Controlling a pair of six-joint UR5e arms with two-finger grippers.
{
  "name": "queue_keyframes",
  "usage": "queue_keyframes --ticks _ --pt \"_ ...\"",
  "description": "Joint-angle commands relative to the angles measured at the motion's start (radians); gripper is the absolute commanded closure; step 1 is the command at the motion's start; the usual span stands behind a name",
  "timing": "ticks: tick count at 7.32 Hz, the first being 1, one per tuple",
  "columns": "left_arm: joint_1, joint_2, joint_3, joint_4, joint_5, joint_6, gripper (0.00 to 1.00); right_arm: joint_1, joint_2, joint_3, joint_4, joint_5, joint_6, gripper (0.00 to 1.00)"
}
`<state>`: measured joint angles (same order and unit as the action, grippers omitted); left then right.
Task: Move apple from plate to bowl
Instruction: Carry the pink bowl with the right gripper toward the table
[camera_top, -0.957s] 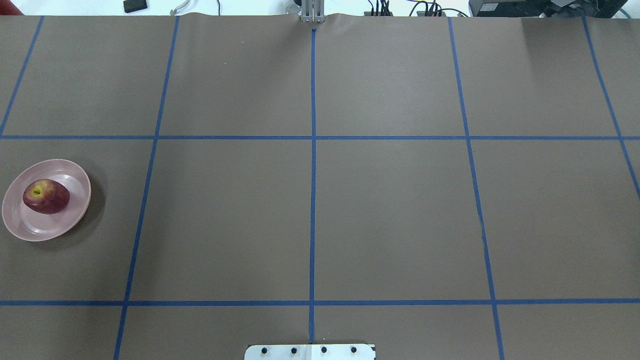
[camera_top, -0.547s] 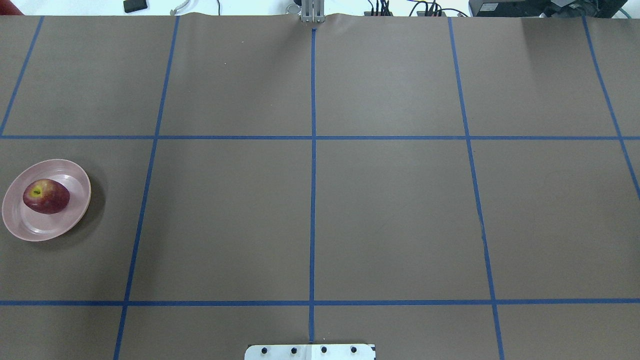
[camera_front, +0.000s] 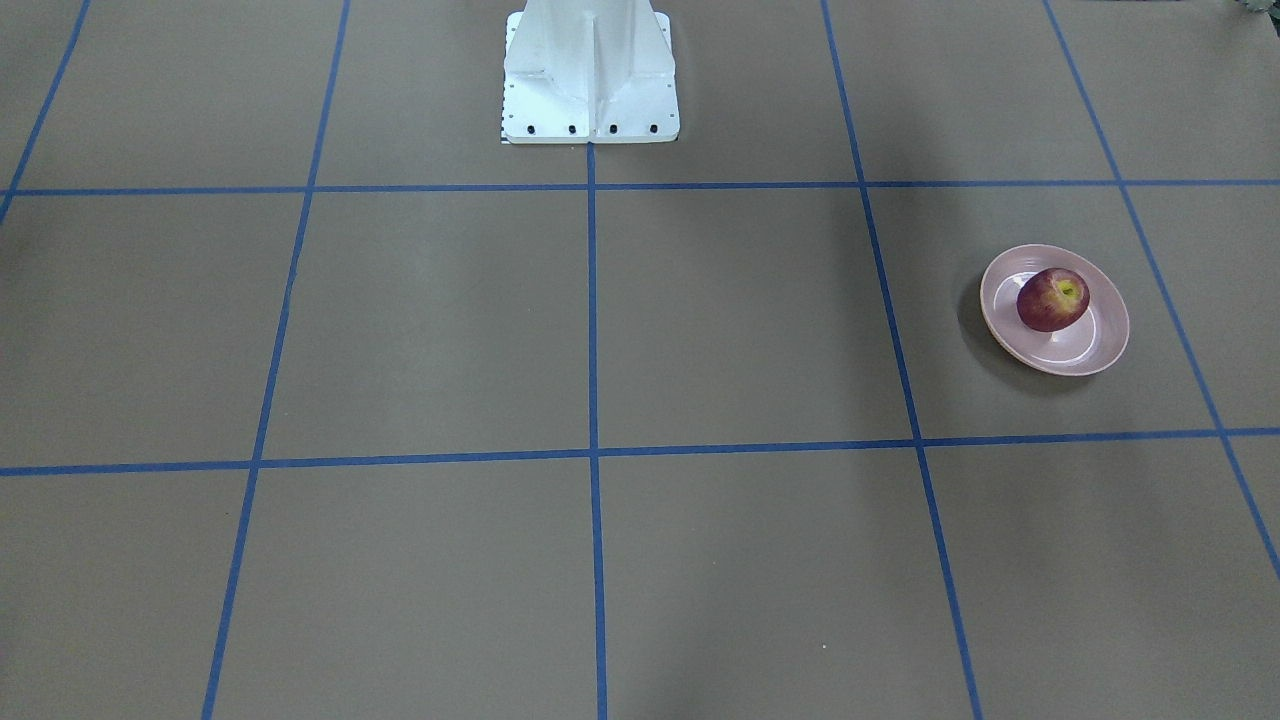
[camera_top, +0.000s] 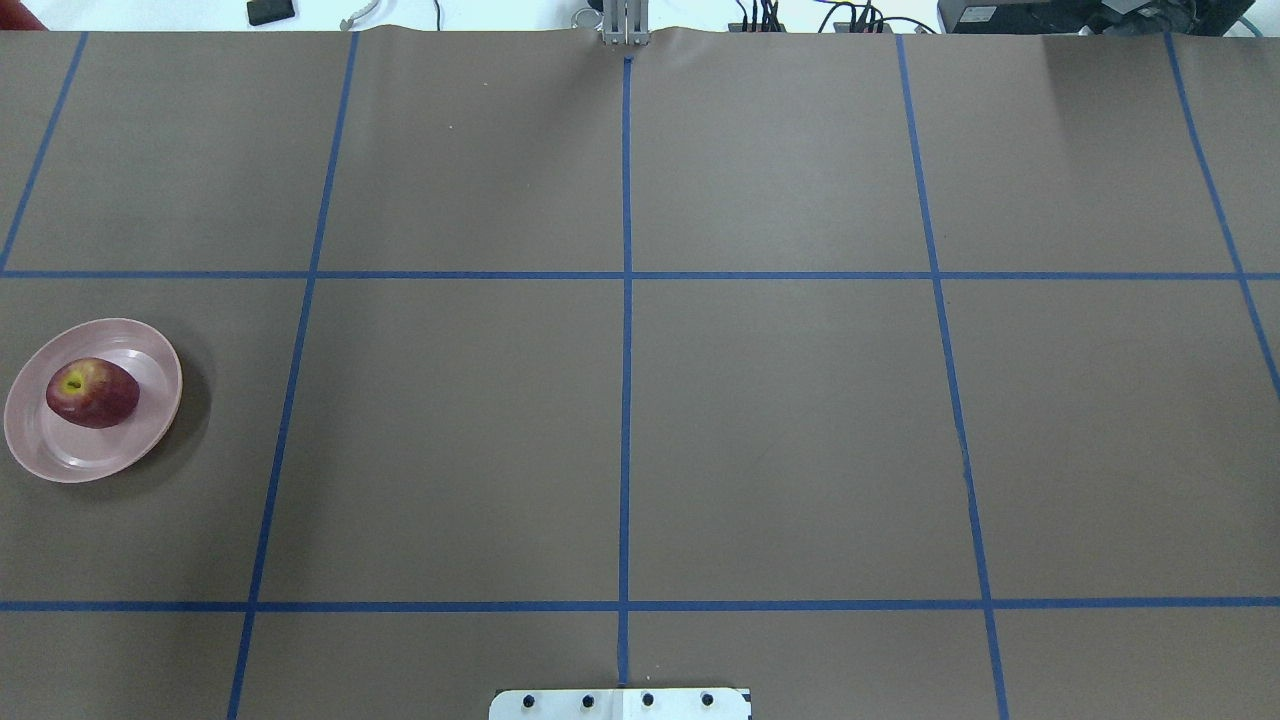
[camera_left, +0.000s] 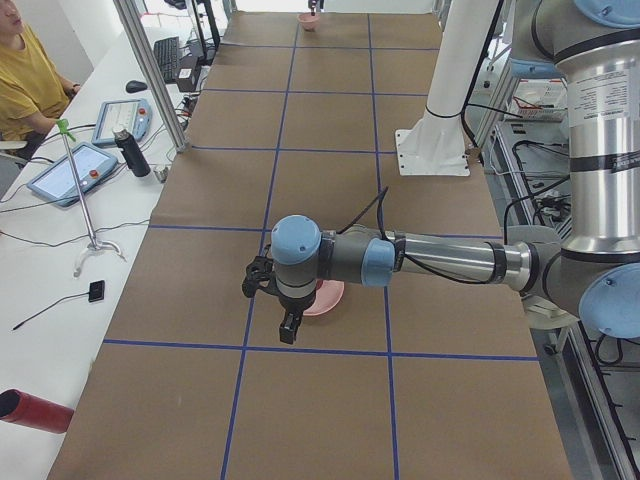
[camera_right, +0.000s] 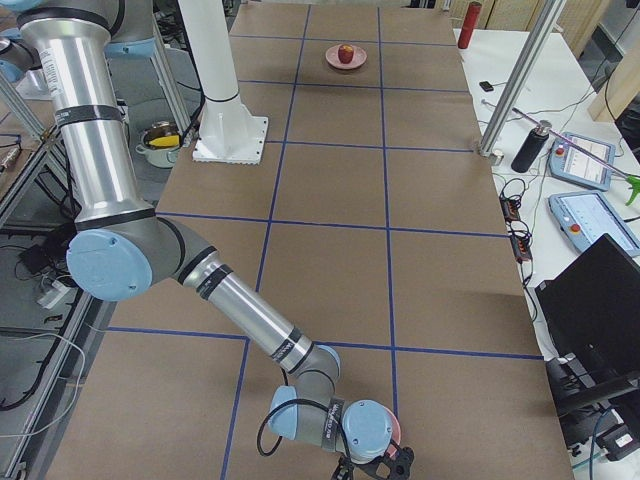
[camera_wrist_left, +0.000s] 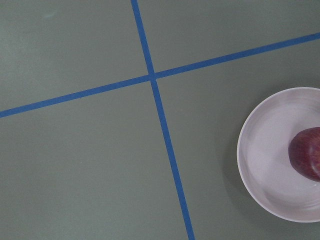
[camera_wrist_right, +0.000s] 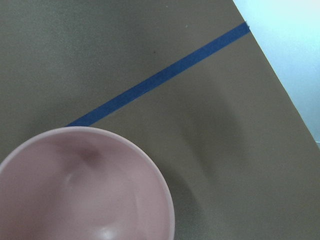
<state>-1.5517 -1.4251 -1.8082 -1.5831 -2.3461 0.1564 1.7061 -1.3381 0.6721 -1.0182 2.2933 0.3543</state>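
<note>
Your apple (camera_top: 92, 393) sits on the plate (camera_top: 60, 450), at the robot's left end of the table. The bowl (camera_wrist_right: 60, 200) is far off at the other end. The left gripper (camera_left: 288, 325) hangs by the plate, likely to grab the apple. The right gripper (camera_right: 375, 466) hangs over the bowl. Both are open wide.
</note>
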Motion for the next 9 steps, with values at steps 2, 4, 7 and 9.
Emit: queue_keyframes --ticks 2,4,7,9 --pt "-0.001 0.000 0.001 0.000 0.001 0.000 0.02 -0.005 -0.013 -0.003 0.026 0.000 0.002 0.04" --pt "-0.001 0.000 0.001 0.000 0.001 0.000 0.02 -0.005 -0.016 -0.002 0.038 0.006 0.075 0.05" --pt "-0.001 0.000 -0.003 -0.002 0.001 0.002 0.02 -0.005 -0.024 0.004 0.049 0.014 0.230 0.07" --pt "-0.001 -0.002 -0.008 -0.002 0.001 0.003 0.02 -0.005 -0.027 0.004 0.050 0.017 0.325 0.11"
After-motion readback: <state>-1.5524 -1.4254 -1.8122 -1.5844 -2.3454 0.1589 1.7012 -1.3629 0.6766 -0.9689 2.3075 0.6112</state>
